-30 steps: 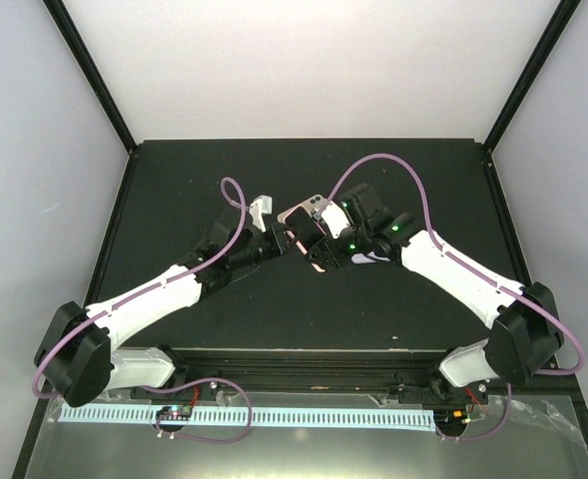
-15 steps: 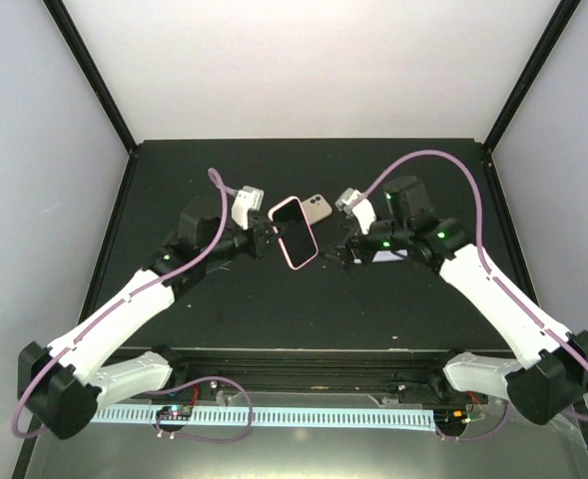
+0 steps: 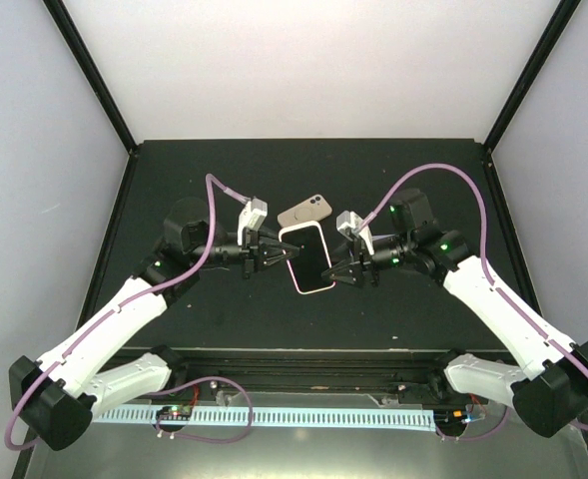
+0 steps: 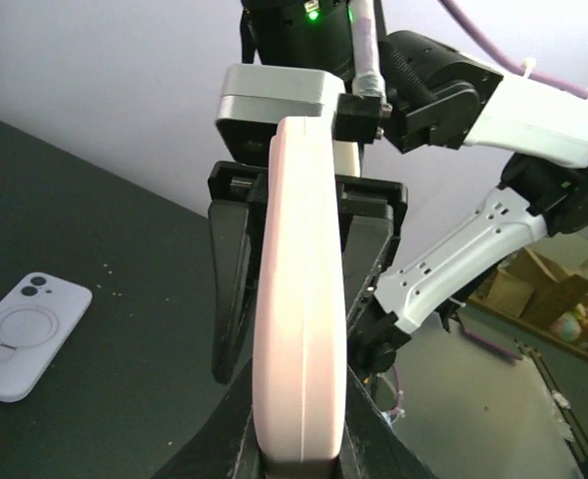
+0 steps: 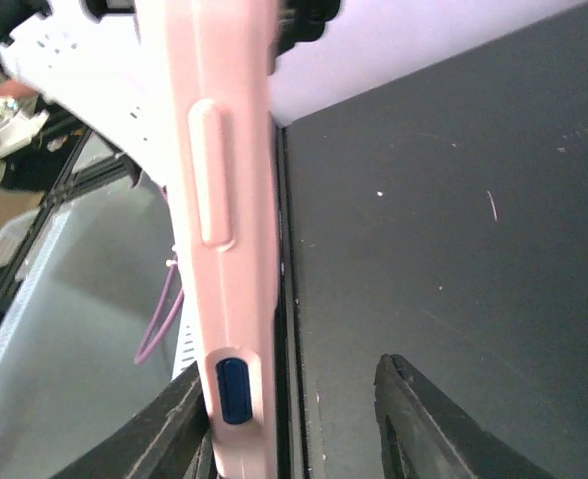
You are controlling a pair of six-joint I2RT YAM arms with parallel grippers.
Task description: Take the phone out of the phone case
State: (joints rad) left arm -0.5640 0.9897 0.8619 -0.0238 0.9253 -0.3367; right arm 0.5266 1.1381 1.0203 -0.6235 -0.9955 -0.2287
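Phone case [image 4: 294, 299]: pale pink, dark blue button [image 5: 232, 389] on edge.
Phone [image 3: 309, 255] screen: black.
Spare case [image 4: 26, 324]: white, faint ring-and-stem outline, two dark lenses.
Table [image 3: 174, 180]: matte black.
Left arm [image 3: 114, 319], right arm [image 3: 503, 304]: white, black joints, purple cables [image 3: 443, 168], green lights [image 4: 311, 14].
Fingers [image 5: 418, 429]: black.

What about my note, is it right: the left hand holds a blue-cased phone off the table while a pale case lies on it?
Not quite: the case in the left hand is pink, not blue, as the left wrist view shows.
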